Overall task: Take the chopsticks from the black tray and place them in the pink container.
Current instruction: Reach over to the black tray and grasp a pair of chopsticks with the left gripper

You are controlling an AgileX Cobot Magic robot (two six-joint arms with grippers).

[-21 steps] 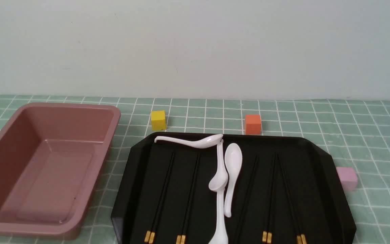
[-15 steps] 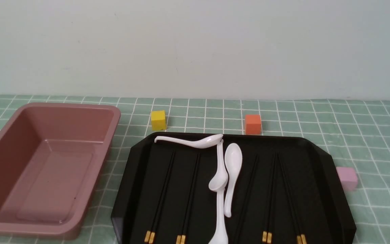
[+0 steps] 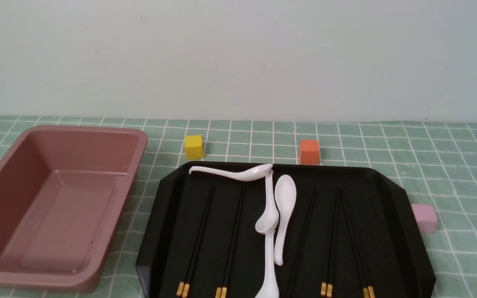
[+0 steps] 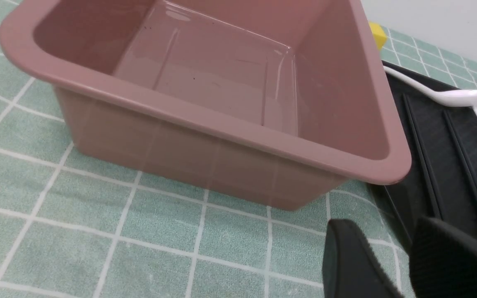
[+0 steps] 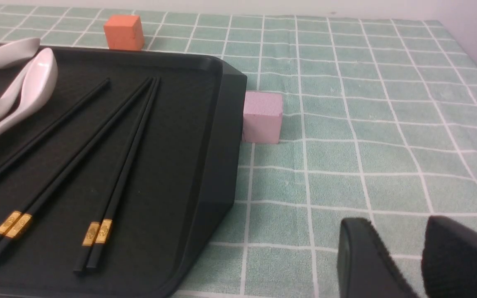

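Black tray (image 3: 387, 215), black chopsticks (image 5: 122, 165), gold bands (image 5: 97, 232); spoons (image 3: 285, 194) white; container (image 3: 10, 194) dusty-pink; cloth (image 3: 462, 165) green, white grid; cubes (image 3: 193, 146) yellow, orange, perhaps lilac.

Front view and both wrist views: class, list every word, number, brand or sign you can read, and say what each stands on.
No readable text anywhere.
If the gold bands on the chopsticks bear marks, they are too small to read.
The black tray, pink container, white spoons, yellow cube, orange cube and pale pink cube are plain.
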